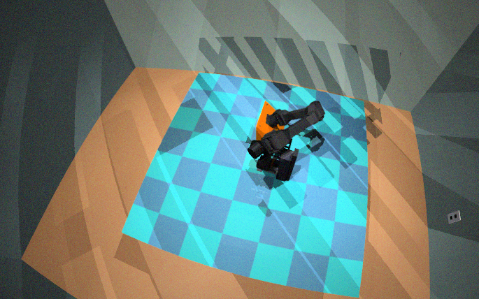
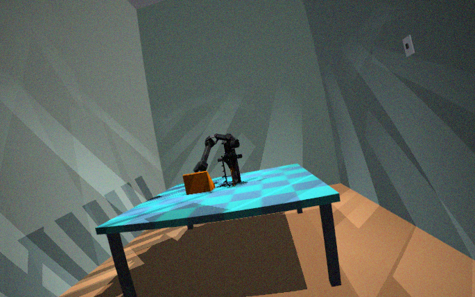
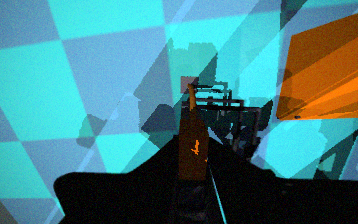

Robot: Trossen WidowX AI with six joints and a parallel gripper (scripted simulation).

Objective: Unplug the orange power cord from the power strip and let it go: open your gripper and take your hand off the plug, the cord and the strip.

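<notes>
Below, the end effector clamps the orange plug, power strip mostly hidden.

Gripper clamped on plug; dark frame crowds 1 o'clock, orange block at 2; 9–11 o'clock open.

So the table has a checkered top in bright cyan and a duller blue, on dark legs, standing on an orange-brown floor. Sitting right on it toward the back is an orange wedge-shaped block, and the arm's base stands on top of that. Next to the base there's some dark frame-like thing on the checks, too murky to make out. Lots of angular shadows across the squares.
</notes>
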